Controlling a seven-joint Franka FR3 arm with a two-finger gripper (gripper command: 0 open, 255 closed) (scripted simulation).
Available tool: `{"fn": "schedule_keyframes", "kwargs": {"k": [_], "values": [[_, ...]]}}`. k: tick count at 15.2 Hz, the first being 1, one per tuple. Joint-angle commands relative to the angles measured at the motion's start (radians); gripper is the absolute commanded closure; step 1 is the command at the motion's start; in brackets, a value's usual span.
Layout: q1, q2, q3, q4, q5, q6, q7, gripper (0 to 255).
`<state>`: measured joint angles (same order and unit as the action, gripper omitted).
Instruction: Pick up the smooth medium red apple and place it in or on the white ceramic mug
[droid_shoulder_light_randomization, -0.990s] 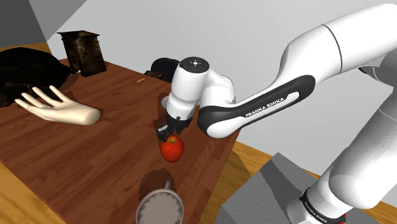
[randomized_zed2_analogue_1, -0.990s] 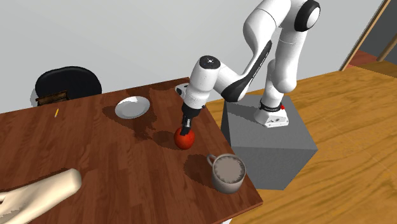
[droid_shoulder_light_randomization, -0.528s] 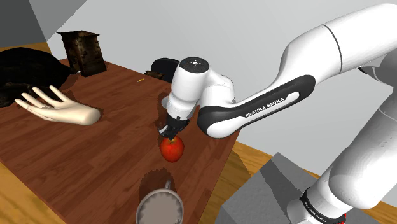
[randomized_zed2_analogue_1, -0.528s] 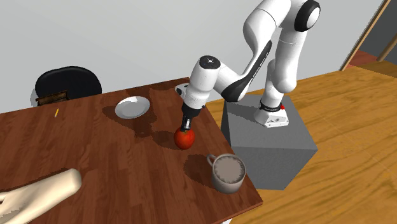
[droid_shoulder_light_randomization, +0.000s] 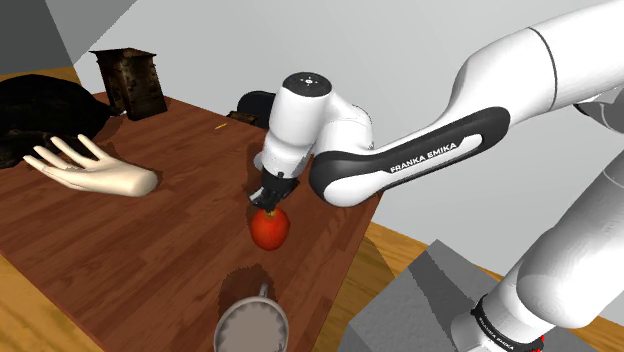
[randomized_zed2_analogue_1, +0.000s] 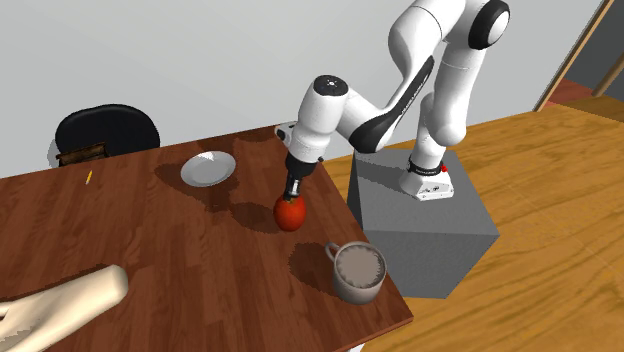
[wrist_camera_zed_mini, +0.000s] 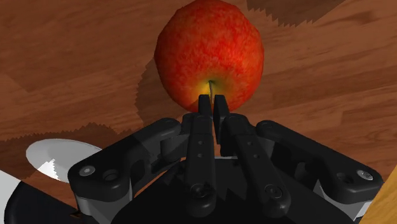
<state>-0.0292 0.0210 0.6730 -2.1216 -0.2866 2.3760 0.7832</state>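
Observation:
The red apple (droid_shoulder_light_randomization: 270, 230) (randomized_zed2_analogue_1: 290, 214) (wrist_camera_zed_mini: 210, 54) hangs just above the brown wooden table (droid_shoulder_light_randomization: 120, 250), stem up. My black gripper (droid_shoulder_light_randomization: 268, 205) (randomized_zed2_analogue_1: 293, 195) (wrist_camera_zed_mini: 212, 105) comes straight down on it, fingers closed on the thin stem at the apple's top. The pale grey mug (droid_shoulder_light_randomization: 252, 327) (randomized_zed2_analogue_1: 358, 272) stands upright near the table's corner, a short way from the apple toward the stand, its handle turned toward the apple. Its inside looks brownish.
A white plate (randomized_zed2_analogue_1: 208, 169) (wrist_camera_zed_mini: 57, 159) lies beyond the apple. A pale model hand (droid_shoulder_light_randomization: 95, 172) (randomized_zed2_analogue_1: 60, 305) rests on the table, well away from the stand. A dark box (droid_shoulder_light_randomization: 130, 82) and a small yellow item (droid_shoulder_light_randomization: 220, 126) sit near the back edge. The grey stand (randomized_zed2_analogue_1: 425, 215) adjoins the table.
The fingers closed from apart onto the apple's stem. The hand then rose slightly and the apple came up a little with it.

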Motion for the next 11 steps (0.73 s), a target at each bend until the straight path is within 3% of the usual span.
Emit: {"fn": "schedule_keyframes", "kwargs": {"k": [1, 11], "values": [[-0.001, -0.012, 0.0, 0.015, 0.018, -0.023, -0.018, 255], [-0.002, -0.068, -0.004, 0.099, 0.09, -0.142, -0.083, 255]]}}
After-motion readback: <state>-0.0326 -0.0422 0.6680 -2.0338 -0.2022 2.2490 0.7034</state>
